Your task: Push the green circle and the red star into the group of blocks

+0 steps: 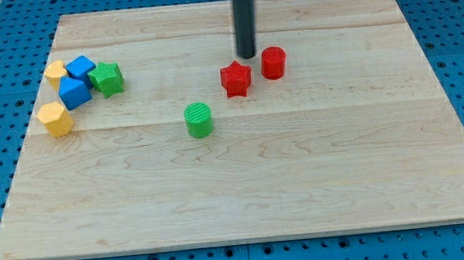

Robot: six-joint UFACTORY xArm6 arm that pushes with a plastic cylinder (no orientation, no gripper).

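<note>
Nearest the view's bottom stands the green circle (199, 119), mid-board; the red star (235, 79) sits up-right beside a red cylinder (273, 62), with my tip (247, 56), a bare rod, just above between them.

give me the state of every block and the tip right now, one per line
green circle block: alone mid-board, apart from the group
red star block: just below my tip, beside the red cylinder
red cylinder block: right of the star
green star block: in the left group
blue cube and blue triangle blocks: in the group
two yellow blocks: at the group's edges
my tip: on the wooden board
</note>
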